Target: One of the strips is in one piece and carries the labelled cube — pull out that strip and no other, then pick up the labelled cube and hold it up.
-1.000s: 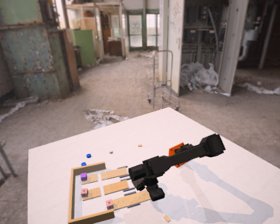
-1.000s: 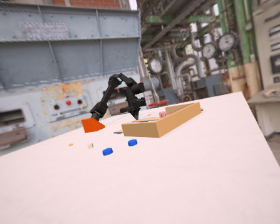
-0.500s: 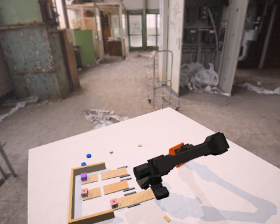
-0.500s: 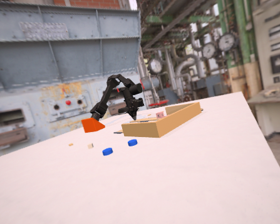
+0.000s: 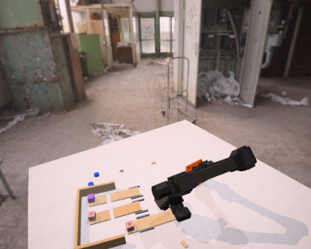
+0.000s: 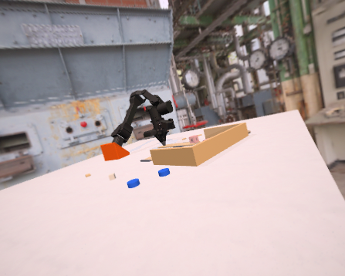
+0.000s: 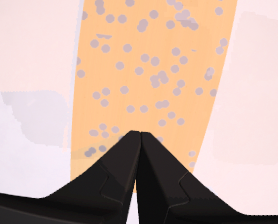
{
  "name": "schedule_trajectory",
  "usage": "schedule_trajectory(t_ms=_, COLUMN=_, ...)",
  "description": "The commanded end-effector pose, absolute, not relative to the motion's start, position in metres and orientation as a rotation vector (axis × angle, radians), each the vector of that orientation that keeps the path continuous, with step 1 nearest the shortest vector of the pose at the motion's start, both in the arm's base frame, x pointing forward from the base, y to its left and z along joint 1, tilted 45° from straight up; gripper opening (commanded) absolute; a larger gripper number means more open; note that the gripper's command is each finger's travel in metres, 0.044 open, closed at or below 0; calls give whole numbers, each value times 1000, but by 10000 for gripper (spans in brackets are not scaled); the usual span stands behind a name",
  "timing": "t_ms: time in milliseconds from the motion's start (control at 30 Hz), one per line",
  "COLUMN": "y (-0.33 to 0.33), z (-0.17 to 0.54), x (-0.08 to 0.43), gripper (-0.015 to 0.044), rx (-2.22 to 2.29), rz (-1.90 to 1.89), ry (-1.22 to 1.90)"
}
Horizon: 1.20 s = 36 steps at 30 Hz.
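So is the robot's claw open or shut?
Shut: in the wrist view, the claw's two black tips meet, above the spotted strip.

The tabletop (image 5: 129,163) (image 6: 220,200) is viewed obliquely from above in the top view and from a low, outlying side in the exterior view, both sharing the wooden frame (image 5: 78,222) (image 6: 220,143), while one strip (image 5: 156,221) (image 7: 150,65) is faced closely downward from the wrist.
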State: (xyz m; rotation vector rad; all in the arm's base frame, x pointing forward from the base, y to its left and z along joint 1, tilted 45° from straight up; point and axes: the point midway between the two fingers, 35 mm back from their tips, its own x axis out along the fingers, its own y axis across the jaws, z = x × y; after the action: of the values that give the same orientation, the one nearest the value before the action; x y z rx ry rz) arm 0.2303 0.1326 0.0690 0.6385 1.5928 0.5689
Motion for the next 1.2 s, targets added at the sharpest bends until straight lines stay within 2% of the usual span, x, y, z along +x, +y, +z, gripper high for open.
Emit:
schedule_trajectory(t_ms=0, y=137, z=65, x=214, gripper=0, rx=642, rz=576, ry=1631)
schedule_trajectory(t_ms=1167, y=137, z=66, x=205, gripper=0, rx=642, rz=575, ry=1632)
